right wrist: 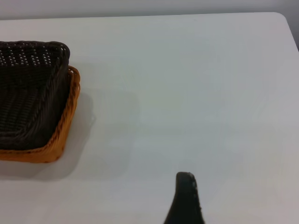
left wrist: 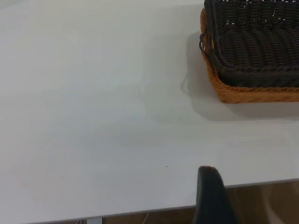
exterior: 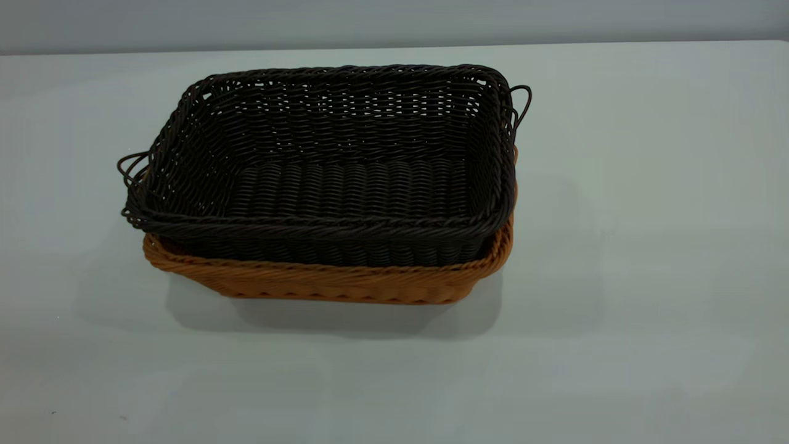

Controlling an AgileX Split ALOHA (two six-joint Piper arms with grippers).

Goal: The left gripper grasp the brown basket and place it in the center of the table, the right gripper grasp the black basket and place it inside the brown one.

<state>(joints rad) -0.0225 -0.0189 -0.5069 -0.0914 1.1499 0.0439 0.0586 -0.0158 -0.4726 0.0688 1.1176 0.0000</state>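
Observation:
The black basket (exterior: 333,166) sits nested inside the brown basket (exterior: 333,280) near the middle of the table (exterior: 647,246). The black rim stands above the brown rim, and both are upright. Neither arm shows in the exterior view. In the left wrist view, a black part of my left gripper (left wrist: 211,196) hangs over the table's near edge, well away from the black basket (left wrist: 257,42) and the brown basket (left wrist: 243,93). In the right wrist view, a black part of my right gripper (right wrist: 185,200) is above bare table, well away from the black basket (right wrist: 28,88) and the brown basket (right wrist: 60,135).
The white tabletop (left wrist: 93,116) is bare around the stacked baskets. Its near edge (left wrist: 140,210) shows in the left wrist view, with brown floor beyond. A rounded table corner (right wrist: 282,18) shows in the right wrist view.

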